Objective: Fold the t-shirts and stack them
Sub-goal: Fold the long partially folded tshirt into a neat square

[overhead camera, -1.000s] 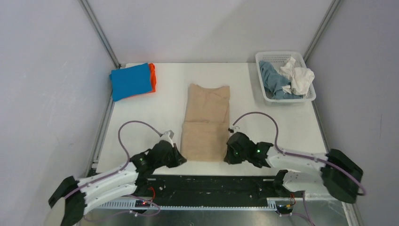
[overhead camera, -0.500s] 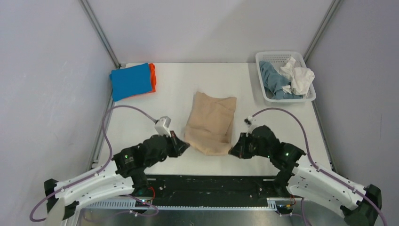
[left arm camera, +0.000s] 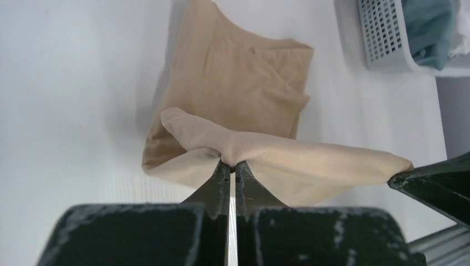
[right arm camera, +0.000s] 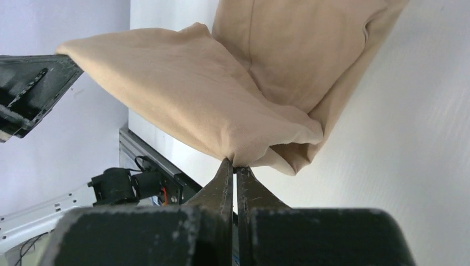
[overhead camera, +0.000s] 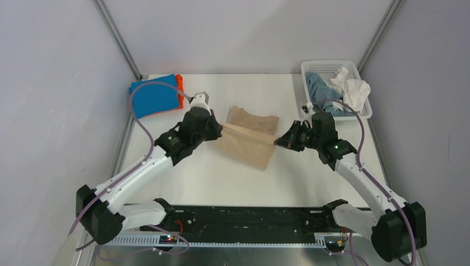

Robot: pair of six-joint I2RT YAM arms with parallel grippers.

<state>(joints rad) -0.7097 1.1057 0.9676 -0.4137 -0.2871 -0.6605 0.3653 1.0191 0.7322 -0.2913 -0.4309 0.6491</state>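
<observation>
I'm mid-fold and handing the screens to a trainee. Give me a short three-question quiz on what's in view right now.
1. True or false: the left gripper and the right gripper are each shut on the beige t-shirt, holding part of it above the table.
2. What is in the white basket? A) a grey-blue tee and a white tee, both crumpled; B) a neat folded stack; C) nothing.
3. Fill in: in the far left corner, the folded blue t-shirt lies on top of the ___ one.

Key: 1 true; 2 A; 3 orange t-shirt.
</observation>
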